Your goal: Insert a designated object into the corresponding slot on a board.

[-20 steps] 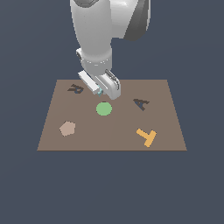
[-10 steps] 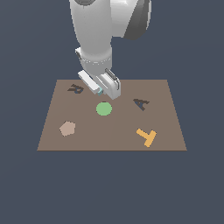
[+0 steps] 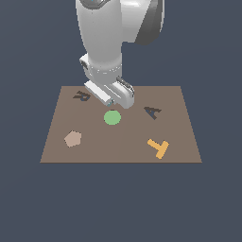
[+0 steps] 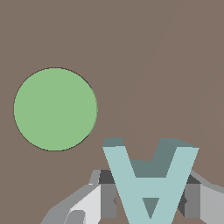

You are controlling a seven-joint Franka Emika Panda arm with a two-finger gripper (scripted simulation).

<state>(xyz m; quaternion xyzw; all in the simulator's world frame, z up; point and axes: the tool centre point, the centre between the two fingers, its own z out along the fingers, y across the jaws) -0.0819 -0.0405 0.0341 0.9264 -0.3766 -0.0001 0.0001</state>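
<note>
- The pale teal, flat-faced A-shaped block (image 4: 151, 183) sits clamped between the two grey fingers (image 4: 107, 192) of the end effector (image 3: 115, 98), above the large matte brown rectangular board (image 3: 179, 142).
- A smooth green disc (image 3: 112, 117) lies just beside it on the board.
- The dark A-shaped recess (image 3: 152, 112) lies toward the exterior view's right.

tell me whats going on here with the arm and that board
A simulated Panda arm holds a pale teal A-shaped block in its gripper, the jaws closed on either side of it. It hangs above the brown board, close to the green disc. The dark A-shaped slot lies empty toward the exterior view's right, so the block is not yet inserted. An orange T piece, a tan pentagon and an R-shaped recess also sit on the board.
</note>
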